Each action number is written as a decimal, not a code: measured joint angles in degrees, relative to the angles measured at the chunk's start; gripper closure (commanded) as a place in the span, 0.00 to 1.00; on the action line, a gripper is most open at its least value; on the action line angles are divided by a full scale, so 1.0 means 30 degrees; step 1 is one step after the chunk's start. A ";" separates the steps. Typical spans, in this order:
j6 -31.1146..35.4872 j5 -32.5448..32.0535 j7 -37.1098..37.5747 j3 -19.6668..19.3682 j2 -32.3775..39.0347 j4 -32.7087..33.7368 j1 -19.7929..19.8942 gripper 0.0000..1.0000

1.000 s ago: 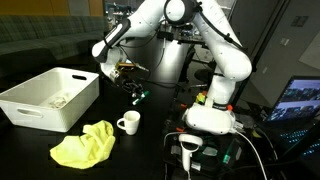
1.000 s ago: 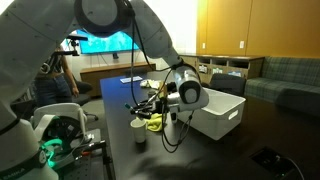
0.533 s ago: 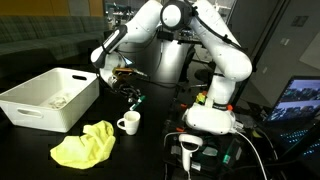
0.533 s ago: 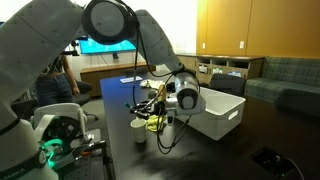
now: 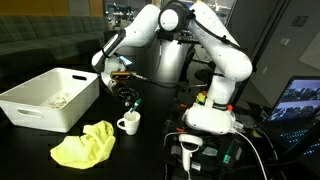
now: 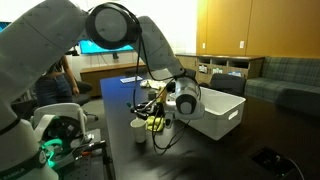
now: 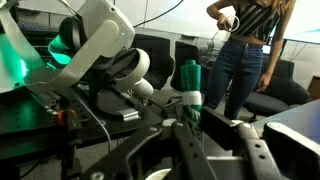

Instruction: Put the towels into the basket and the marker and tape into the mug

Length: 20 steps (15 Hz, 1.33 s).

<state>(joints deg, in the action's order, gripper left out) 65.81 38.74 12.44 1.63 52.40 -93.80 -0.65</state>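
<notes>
Lower than a second ago, the tool (image 5: 127, 96) hangs just above the small white ceramic mug (image 5: 128, 122) on the dark bench (image 5: 150, 145) in both exterior views. In the wrist view it is clamped on a green-capped marker (image 7: 190, 85), whose white label is too blurred to read.

- A dark tabletop (image 6: 215, 160) fills the lower part of both exterior views, and the room around it is dim.
- A grey-green sofa (image 5: 40, 45) stands at the upper left in an exterior view.
- Warm-lit wooden wall panels (image 6: 240, 25) fill the upper right, with a low shelf unit (image 6: 232, 66) beneath them.
- A glowing screen (image 5: 298, 100) sits at the right edge.
- Dark chairs (image 7: 165, 50) stand at the back in the wrist view.
</notes>
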 measured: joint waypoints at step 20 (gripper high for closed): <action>0.0756 0.0391 0.2434 -0.1073 0.0675 0.0002 -0.0036 0.21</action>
<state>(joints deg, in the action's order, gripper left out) 68.08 39.92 19.74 -1.59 54.43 -93.80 -0.76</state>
